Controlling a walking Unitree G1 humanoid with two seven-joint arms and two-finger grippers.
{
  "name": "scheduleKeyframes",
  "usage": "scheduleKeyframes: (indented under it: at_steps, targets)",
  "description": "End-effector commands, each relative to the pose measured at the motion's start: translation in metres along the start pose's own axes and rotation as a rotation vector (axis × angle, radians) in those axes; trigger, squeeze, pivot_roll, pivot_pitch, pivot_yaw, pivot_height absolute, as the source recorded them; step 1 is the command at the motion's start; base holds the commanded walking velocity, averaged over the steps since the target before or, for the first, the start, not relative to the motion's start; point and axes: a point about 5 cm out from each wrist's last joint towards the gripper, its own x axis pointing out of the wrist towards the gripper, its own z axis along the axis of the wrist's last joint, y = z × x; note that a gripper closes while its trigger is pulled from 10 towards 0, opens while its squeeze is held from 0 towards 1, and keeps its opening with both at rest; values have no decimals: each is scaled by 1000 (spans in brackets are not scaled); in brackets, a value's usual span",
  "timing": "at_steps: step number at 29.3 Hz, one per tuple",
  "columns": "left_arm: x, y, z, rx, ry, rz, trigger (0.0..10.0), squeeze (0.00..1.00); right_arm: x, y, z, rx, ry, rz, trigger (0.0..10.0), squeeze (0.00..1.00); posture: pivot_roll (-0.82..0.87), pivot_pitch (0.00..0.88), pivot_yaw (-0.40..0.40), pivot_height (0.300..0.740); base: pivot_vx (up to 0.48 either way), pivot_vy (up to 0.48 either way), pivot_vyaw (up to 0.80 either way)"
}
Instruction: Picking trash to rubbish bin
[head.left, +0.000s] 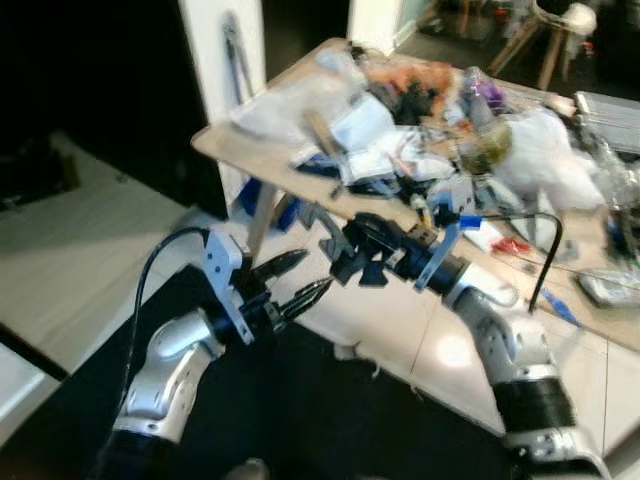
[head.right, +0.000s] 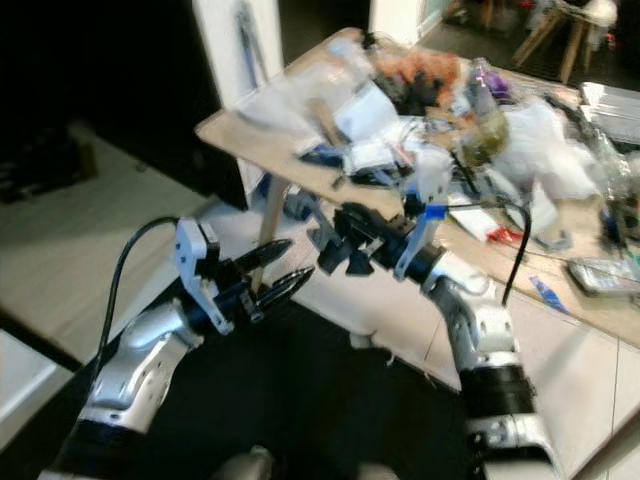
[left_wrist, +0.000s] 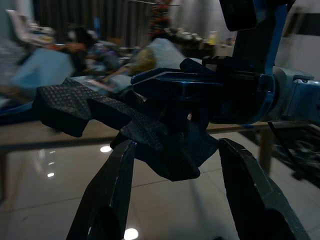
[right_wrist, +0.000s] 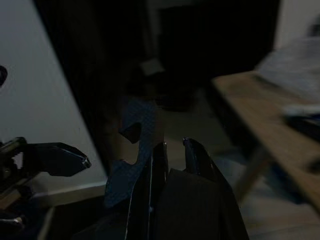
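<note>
A dark, jagged flat piece of trash (head.left: 350, 262) is held in the right gripper (head.left: 352, 255), whose fingers are closed on it; in the right wrist view the two fingers (right_wrist: 196, 156) are seen pressed nearly together with the piece (right_wrist: 131, 155) standing up beside them. The piece is carried in the air, near the front edge of a cluttered wooden table (head.left: 262, 150) and above the pale tiled floor (head.left: 370, 320). What the piece is made of cannot be made out; a dotted, textured surface is shown in the left wrist view (left_wrist: 125, 122).

The left gripper (head.left: 300, 283) is raised just to the left of the piece, its fingers parted moderately with nothing between them. In the left wrist view the piece is seen just beyond the spread fingertips (left_wrist: 117, 185); whether they touch it cannot be told.

The heap on the table is blurred: white bags (head.left: 545, 150), papers and small items are mixed and cannot be separated. The table's right end is cut off. A dark mat (head.left: 330, 410) lies under the arms.
</note>
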Motion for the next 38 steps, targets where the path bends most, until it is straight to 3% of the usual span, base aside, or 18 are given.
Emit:
scheduleKeyframes:
  at_steps: [1, 38]
  targets:
    - [-2, 0, -3, 1, 10, -1, 10000, 0, -3, -1, -2, 3, 6, -5, 10000, 0, -8, 0, -35, 740, 0, 0, 756]
    - [3, -2, 0, -3, -8, -11, 10000, 0, -3, 1, -1, -1, 11, 9, 10000, 0, -11, 0, -34, 740, 0, 0, 755]
